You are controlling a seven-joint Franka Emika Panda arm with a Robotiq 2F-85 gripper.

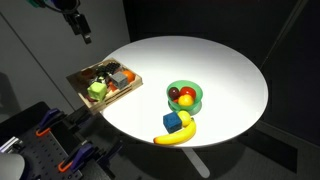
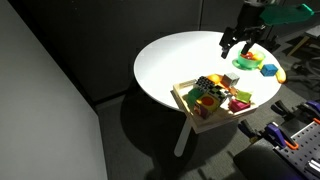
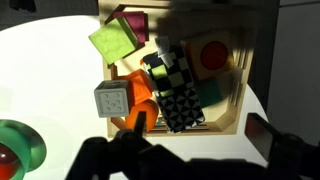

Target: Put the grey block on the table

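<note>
The grey block (image 3: 112,100) is a small pale grey cube in the wooden tray (image 3: 232,112), beside orange pieces and a black-and-white patterned toy (image 3: 175,88). In an exterior view it shows as a small grey cube (image 1: 119,76) in the tray (image 1: 103,82). My gripper (image 3: 200,128) is open and empty, well above the tray's near edge, apart from every toy. It hangs high over the tray in both exterior views (image 1: 80,28) (image 2: 240,42). The round white table (image 1: 225,70) (image 2: 165,60) carries the tray.
A green bowl (image 1: 184,96) (image 2: 248,62) with fruit stands mid-table. A blue cube (image 1: 173,121) and a banana (image 1: 178,136) lie near the table edge. A green block (image 3: 115,42) and a red-dotted piece (image 3: 212,55) sit in the tray.
</note>
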